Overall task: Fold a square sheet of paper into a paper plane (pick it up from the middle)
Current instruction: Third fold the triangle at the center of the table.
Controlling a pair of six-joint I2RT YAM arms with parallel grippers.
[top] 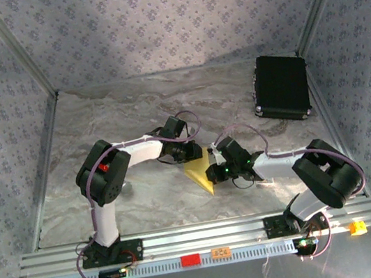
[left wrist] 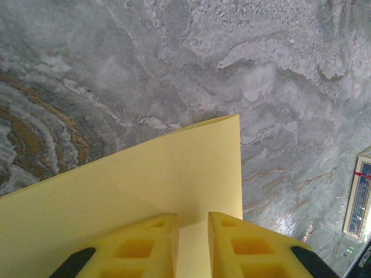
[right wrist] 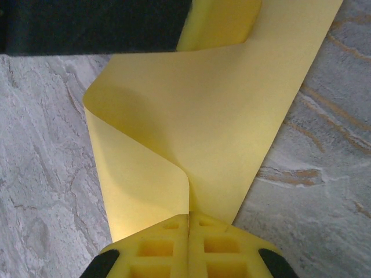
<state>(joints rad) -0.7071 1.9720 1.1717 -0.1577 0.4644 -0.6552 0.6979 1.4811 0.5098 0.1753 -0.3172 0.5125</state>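
Right gripper (right wrist: 189,219), seen from its wrist camera at 6 o'clock, has its yellow fingers pressed together on the square sheet of paper (right wrist: 203,133), which rises out of the seam between them. The yellow sheet rests on the marbled table (right wrist: 52,174) and bends over in a loose curl toward 12 o'clock, where a finger of the other arm meets it

Left gripper (left wrist: 193,217), at 6 o'clock in its wrist view, has its jaws a little apart with the paper (left wrist: 162,174) running between them. They are not pinching it

From overhead, the sheet (top: 200,172) lies between the two arms just toward 6 o'clock of the table's middle, with the left gripper (top: 191,152) at its 11 o'clock and the right gripper (top: 213,173) at its 3 o'clock. A black rectangular case (top: 282,87) lies well apart at 2 o'clock

This looks like an early fold, with the sheet being bent over to form a crease. The next move likely calls for both arms to bring the edges together evenly and then press the bend flat, without tugging the thin paper apart

The right wrist view makes the curl plain, where the overhead view gives just a small yellow wedge. The left wrist view adds a small printed card (left wrist: 360,200) on the table at 3 o'clock
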